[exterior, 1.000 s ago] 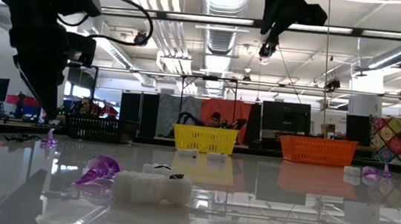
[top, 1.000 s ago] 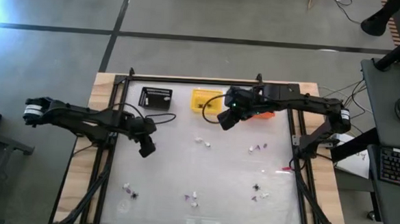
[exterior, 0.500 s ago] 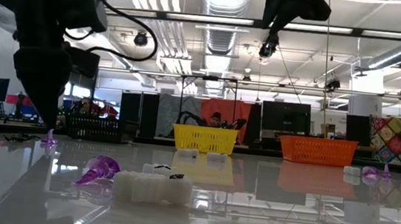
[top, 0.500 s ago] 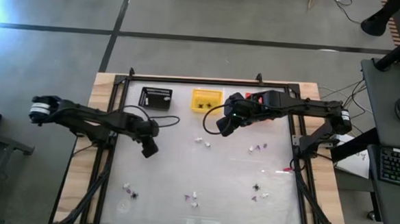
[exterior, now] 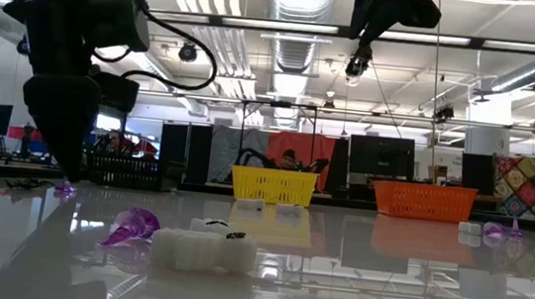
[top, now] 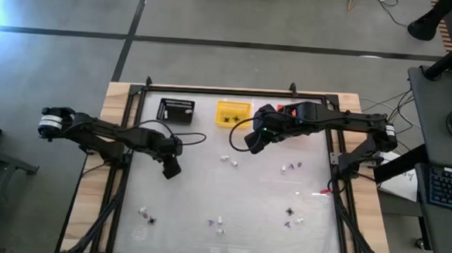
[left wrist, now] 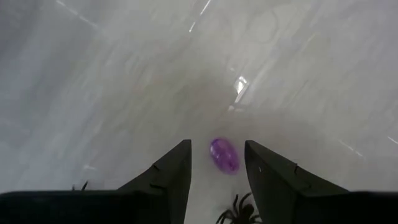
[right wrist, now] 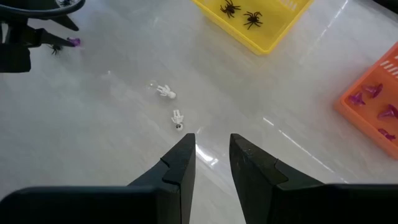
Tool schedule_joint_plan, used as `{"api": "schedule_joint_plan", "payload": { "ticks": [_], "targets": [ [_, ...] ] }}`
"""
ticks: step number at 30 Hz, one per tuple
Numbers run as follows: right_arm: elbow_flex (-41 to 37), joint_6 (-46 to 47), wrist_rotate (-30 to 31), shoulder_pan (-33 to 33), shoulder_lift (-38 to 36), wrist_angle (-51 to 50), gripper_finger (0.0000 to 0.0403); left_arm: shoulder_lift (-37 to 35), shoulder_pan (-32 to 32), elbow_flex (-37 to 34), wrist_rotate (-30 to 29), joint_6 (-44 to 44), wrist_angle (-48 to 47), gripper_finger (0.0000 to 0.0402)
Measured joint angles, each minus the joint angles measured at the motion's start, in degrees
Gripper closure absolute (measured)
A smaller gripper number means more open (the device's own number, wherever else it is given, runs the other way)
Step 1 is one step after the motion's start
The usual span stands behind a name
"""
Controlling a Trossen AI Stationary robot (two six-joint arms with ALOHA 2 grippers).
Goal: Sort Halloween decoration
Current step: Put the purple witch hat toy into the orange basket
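Note:
My left gripper (top: 171,168) hangs low over the table's left half, open and pointing steeply down. Its fingertips stand on either side of a purple bit (left wrist: 224,155) that lies on the table, without touching it. In the low view this gripper (exterior: 61,173) is just above the same purple bit (exterior: 66,188). A black spider shape (left wrist: 239,211) lies close beside the bit. My right gripper (top: 254,139) is high above the table's middle, open (right wrist: 211,149), with nothing between its fingers. Two white bits (right wrist: 165,91) lie on the table below it.
A black basket (top: 176,110), a yellow basket (top: 233,113) holding spiders and an orange basket (right wrist: 373,99) holding purple bits stand along the far edge. Loose trinkets lie at the right (top: 286,168) and near the front edge (top: 217,223), (top: 148,215), (top: 291,215).
My left gripper has sunk toward the table, coming down over the purple bit, its fingers staying open.

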Motion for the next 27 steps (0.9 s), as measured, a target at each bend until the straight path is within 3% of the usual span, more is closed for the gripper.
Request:
{"api": "schedule_joint_plan", "payload": {
  "ticks": [5, 17, 27],
  "targets": [
    [0.0, 0.0, 0.0, 0.0, 0.0, -0.1, 0.0312, 1.1, 0.0, 0.0, 0.3, 0.6, 0.3, 0.0291],
    [0.0, -1.8, 0.0, 0.0, 0.0, -0.2, 0.0312, 1.6, 0.0, 0.0, 1.6, 3.3, -0.1, 0.0394],
    [0.0, -1.9, 0.0, 0.6, 0.0, 0.0, 0.0312, -3.4, 0.0, 2.5, 8.5, 5.1, 0.0, 0.0401]
  ]
}}
